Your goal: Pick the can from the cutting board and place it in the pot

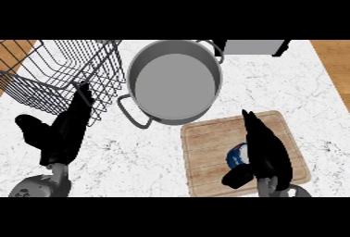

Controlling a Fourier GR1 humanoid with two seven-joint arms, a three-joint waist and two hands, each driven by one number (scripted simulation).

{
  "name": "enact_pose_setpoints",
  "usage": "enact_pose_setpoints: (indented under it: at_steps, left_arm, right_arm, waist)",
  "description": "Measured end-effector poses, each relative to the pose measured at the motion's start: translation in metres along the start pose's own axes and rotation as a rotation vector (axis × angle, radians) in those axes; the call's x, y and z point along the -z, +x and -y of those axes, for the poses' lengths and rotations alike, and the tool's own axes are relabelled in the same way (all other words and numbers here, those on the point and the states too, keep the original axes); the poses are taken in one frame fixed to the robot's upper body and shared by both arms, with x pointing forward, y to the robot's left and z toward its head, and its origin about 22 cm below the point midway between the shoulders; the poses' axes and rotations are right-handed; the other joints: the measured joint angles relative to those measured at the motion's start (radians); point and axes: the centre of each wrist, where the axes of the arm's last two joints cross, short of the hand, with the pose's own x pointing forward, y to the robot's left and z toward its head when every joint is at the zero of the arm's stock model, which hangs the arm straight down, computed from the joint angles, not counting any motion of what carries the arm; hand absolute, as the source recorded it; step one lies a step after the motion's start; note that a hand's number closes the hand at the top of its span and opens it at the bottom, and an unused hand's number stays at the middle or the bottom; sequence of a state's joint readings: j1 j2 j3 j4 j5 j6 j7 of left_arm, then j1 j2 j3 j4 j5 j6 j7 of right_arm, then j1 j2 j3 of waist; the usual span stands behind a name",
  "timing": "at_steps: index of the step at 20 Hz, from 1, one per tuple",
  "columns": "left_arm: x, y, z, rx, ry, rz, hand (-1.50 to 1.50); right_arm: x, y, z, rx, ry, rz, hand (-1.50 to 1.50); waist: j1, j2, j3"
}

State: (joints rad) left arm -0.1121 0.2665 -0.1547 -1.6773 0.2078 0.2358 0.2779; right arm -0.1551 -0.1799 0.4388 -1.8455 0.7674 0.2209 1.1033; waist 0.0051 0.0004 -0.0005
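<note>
Blue can on the wooden cutting board, lower right of the white marble counter, not yet lifted. Right hand beside the can's right side, long fingers stretched toward the board's far edge, thumb hooked round beneath the can on the near side — a side-on wrap, chosen presumably because a short round can is easiest taken across its width. Fingers straight along the top but thumb curled in, so closing on the can, though whether the pinch is complete cannot be told; most of the can hidden behind the palm.

Grey pot just beyond the board's upper left corner, mouth open and nothing inside, one loop handle facing the near side, the other at the far rim. Close to the board, so a short carry up and to the left looks enough — lift needed to pass over the pot's wall before lowering in.

Left hand at the view's left, open, fingers up, resting beside the wire dish rack, its fingertips overlapping the rack's near edge. Out of the way of the route from board to pot, likely parked there for that reason.

Task judged at the grasping step: can to be secured, raised, then set in the pot.
</note>
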Motion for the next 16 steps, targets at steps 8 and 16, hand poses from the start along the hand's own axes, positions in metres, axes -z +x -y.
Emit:
enact_pose_setpoints:
  at_steps: [8,16]
  left_arm:
    - [0.007,0.002,0.0,-0.004,0.008,-0.002,0.0]
    - [0.003,0.003,-0.001,-0.008,0.003,-0.003,0.0]
  right_arm:
    - [0.019,-0.008,-0.018,-0.057,0.059,-0.08,-1.5]
    - [0.027,-0.007,-0.027,-0.075,0.096,-0.091,1.5]
  waist:
    - [-0.003,0.0,0.0]
    - [-0.002,0.0,0.001]
